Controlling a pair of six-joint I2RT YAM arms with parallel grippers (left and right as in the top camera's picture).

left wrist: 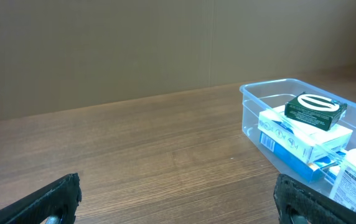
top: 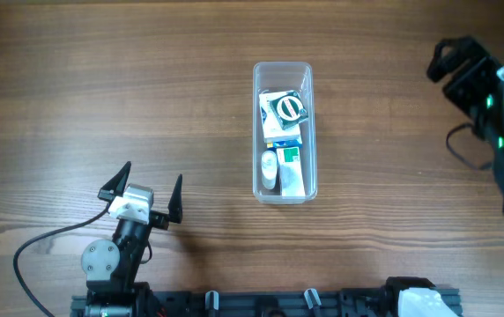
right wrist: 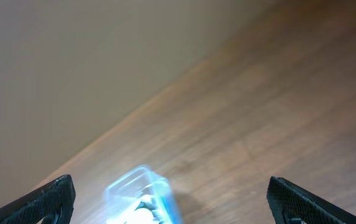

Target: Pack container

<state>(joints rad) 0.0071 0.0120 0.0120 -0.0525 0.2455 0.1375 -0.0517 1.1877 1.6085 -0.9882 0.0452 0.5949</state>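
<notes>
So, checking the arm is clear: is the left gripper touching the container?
Apart. The overhead view shows a stretch of table between the left gripper and the container.

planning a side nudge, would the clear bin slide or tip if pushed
The container would probably slide, not tip: it sits low and long on the smooth wooden table. Its thin clear walls may flex slightly. The dark green box lies loose on top of the contents, so an abrupt push could shift it.
</notes>
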